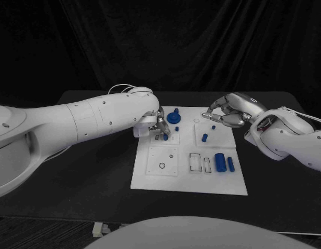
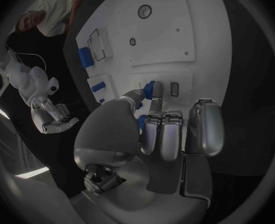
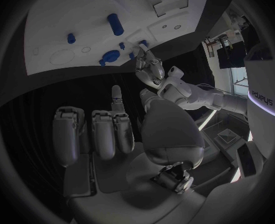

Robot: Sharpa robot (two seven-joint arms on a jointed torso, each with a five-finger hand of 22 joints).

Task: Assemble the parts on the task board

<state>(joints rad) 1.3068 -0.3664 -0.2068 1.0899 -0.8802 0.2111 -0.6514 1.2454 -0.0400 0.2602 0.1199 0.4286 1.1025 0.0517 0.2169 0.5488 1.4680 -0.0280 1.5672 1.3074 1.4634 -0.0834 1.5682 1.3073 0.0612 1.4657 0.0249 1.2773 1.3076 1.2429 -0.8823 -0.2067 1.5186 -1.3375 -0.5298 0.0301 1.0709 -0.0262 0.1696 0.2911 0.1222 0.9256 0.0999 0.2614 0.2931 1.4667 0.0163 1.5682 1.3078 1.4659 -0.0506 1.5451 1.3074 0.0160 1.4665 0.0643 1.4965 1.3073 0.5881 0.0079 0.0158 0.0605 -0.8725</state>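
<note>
My left hand point(image 1: 155, 124) pinches a small blue peg point(image 2: 154, 90) upright over the task board point(image 1: 168, 181), frame centre, so it can drop into its socket. My right hand point(image 1: 228, 114) hovers upper right, fingers loosely curled, holding nothing, clear of the work.

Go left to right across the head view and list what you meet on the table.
Left hand → round-topped blue part → blue peg → large blue cylinder → right hand, all over or on the task board.

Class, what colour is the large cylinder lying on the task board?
Blue cylinder; head view shows it best.
</note>
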